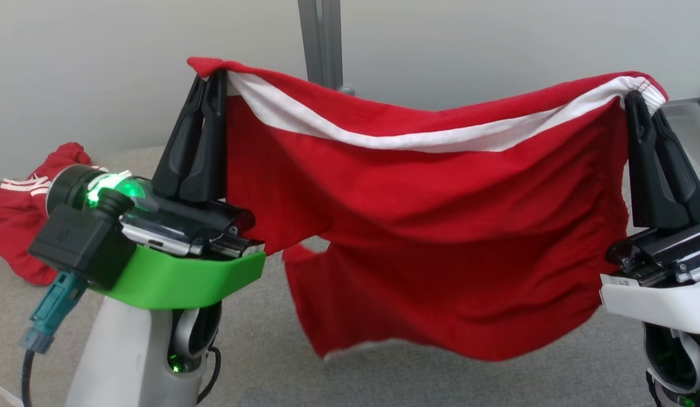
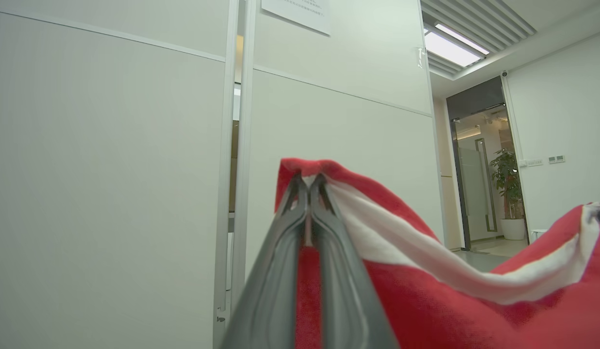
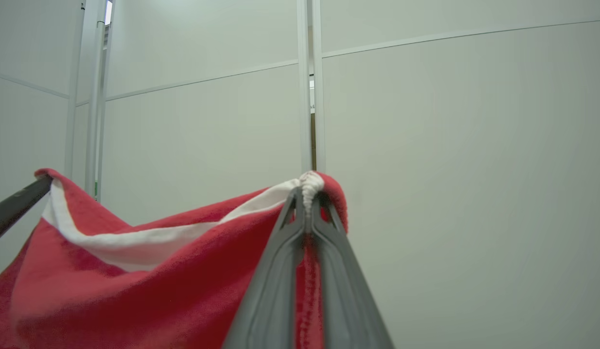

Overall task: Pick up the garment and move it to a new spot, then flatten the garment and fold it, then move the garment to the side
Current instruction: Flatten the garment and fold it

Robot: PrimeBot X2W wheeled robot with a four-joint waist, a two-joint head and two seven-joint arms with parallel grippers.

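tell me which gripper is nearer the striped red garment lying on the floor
Left. The left gripper is raised just right of the striped garment in the head view, clamped on the held garment; the right gripper holds its far corner.

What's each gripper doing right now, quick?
Left gripper: shut on one top corner of the red garment.
Right gripper: shut on the opposite top corner.

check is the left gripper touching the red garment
Touching. The left wrist view shows the left gripper shut on the red garment, cloth pinched between its fingers.
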